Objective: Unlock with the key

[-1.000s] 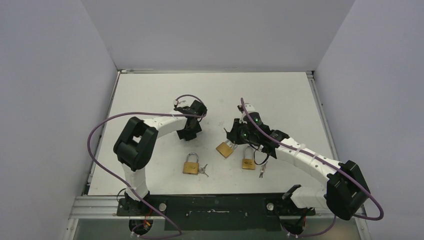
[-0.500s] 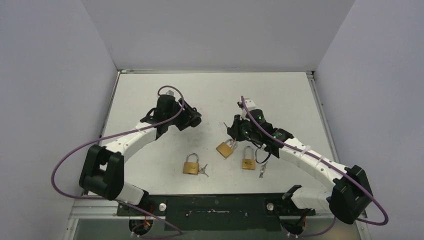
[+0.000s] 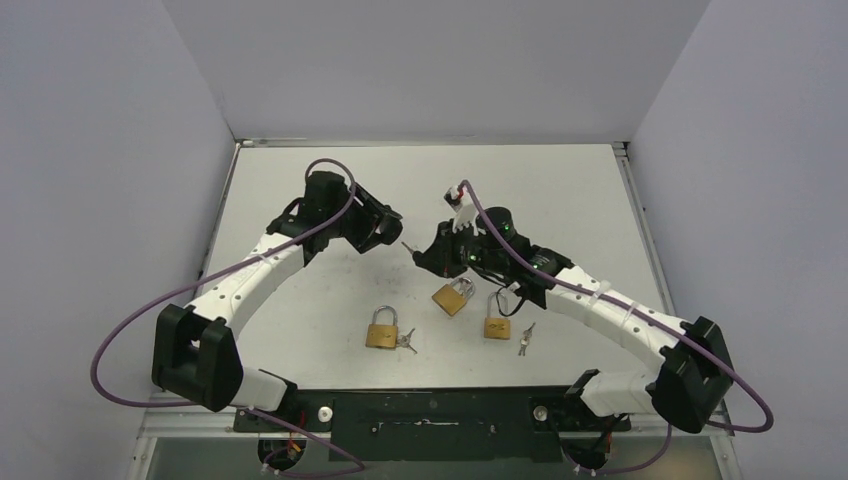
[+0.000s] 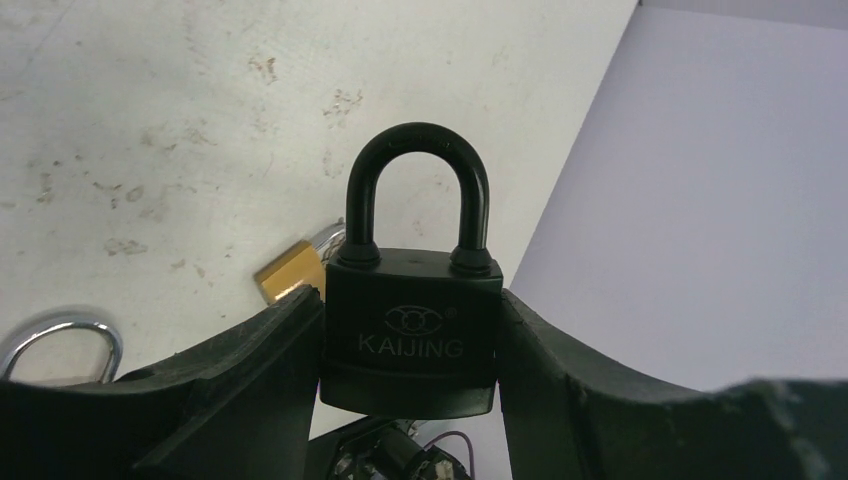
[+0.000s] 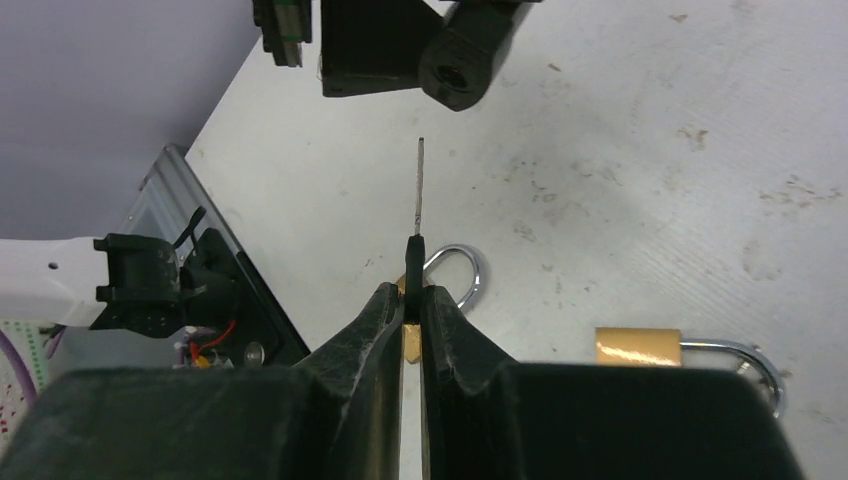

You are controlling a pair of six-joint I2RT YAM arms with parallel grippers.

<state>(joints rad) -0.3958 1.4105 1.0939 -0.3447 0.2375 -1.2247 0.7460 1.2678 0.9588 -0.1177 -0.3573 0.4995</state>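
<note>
My left gripper (image 4: 408,300) is shut on the body of a black padlock (image 4: 410,335) marked KAIJING, its shackle (image 4: 417,185) closed and pointing away from the wrist. In the top view the left gripper (image 3: 385,228) hangs above the table's middle, facing right. My right gripper (image 5: 413,290) is shut on the black head of a key (image 5: 419,185), the thin blade sticking straight out. The blade tip stops a short way from the left gripper (image 5: 400,45). From above, the right gripper (image 3: 425,256) and key (image 3: 408,246) sit just right of the black padlock (image 3: 392,222).
Three brass padlocks lie on the white table (image 3: 560,190): one (image 3: 382,330) with keys (image 3: 405,342), one (image 3: 453,296) below the right gripper, one (image 3: 497,322) beside more keys (image 3: 523,340). Grey walls enclose the table; the metal base rail (image 3: 430,415) runs along the near edge.
The left arm's elbow swung out to the left and its gripper turned to face right, still holding the black padlock. The right gripper carried the key leftward toward it.
</note>
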